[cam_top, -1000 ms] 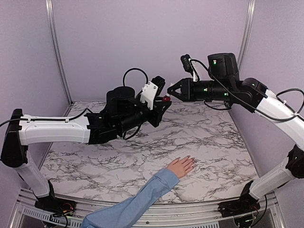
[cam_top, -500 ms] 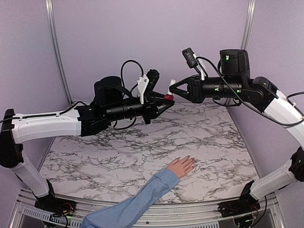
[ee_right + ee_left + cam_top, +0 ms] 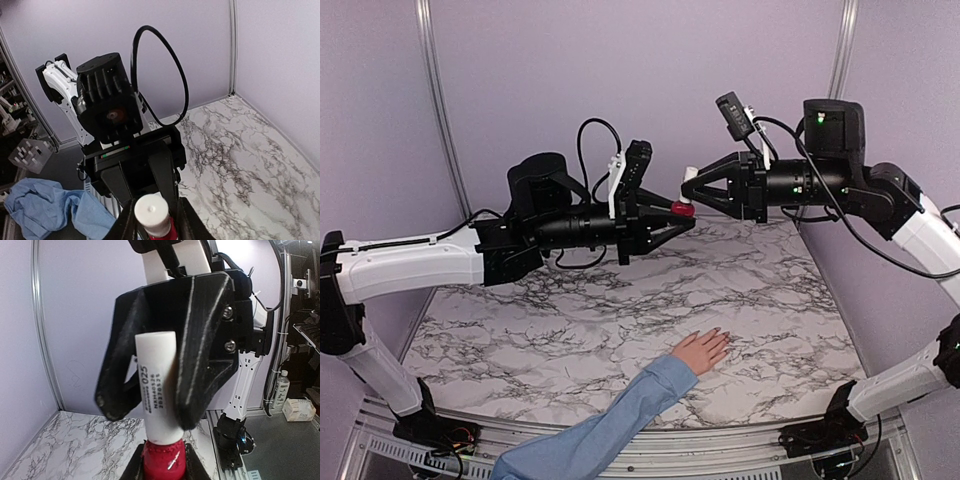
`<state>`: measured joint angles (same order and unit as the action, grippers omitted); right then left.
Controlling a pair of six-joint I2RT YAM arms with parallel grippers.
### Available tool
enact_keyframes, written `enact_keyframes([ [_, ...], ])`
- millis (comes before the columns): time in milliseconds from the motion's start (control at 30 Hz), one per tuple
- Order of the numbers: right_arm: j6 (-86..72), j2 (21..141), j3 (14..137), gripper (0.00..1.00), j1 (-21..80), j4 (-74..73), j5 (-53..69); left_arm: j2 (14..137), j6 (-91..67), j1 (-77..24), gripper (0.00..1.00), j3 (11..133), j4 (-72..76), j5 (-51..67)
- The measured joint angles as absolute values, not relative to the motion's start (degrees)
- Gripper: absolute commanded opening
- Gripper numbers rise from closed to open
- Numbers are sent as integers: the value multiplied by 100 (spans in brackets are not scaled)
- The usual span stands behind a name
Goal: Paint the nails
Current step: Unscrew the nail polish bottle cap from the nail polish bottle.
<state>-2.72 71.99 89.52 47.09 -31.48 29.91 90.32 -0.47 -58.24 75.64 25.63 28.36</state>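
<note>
A small red nail-polish bottle (image 3: 682, 209) with a white cap (image 3: 156, 385) hangs in the air above the far middle of the table. My left gripper (image 3: 672, 210) is shut on the red body (image 3: 162, 462) from the left. My right gripper (image 3: 688, 192) comes in from the right, its fingers (image 3: 200, 340) opening around the white cap (image 3: 152, 214). A light-skinned hand (image 3: 700, 351) with a light blue sleeve (image 3: 620, 425) lies flat on the marble near the front. Its nails (image 3: 723, 336) are tiny at the fingertips, far below both grippers.
The marble table (image 3: 570, 320) has lilac walls behind and at both sides. Both arms stretch level above the far half. Black cables loop over each wrist (image 3: 595, 135). A blue cloth (image 3: 45, 205) lies off the table.
My left gripper has levelled out and carried the bottle slightly right. My right arm has shifted right and its fingers now sit over the white cap. The hand has not moved.
</note>
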Motion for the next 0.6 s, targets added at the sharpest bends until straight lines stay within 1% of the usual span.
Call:
enact_keyframes([
  [100,-307,7303,8954,45,4720,-3140,2967,9032,30,-5924,0,7505,2554,2801],
  [200,-322,7378,8982,47,4720,-3242,2954,9032,67,-5959,0,7430,2534,2755],
  [333,-340,7446,9142,46,4718,-3463,2917,9032,115,-5961,0,7349,2528,2735],
  [500,-349,7542,9402,41,4720,-3647,2919,9032,183,-5961,0,7266,2512,2698],
  [600,-366,7594,9478,41,4718,-3765,2919,9032,198,-5961,0,7231,2502,2689],
])
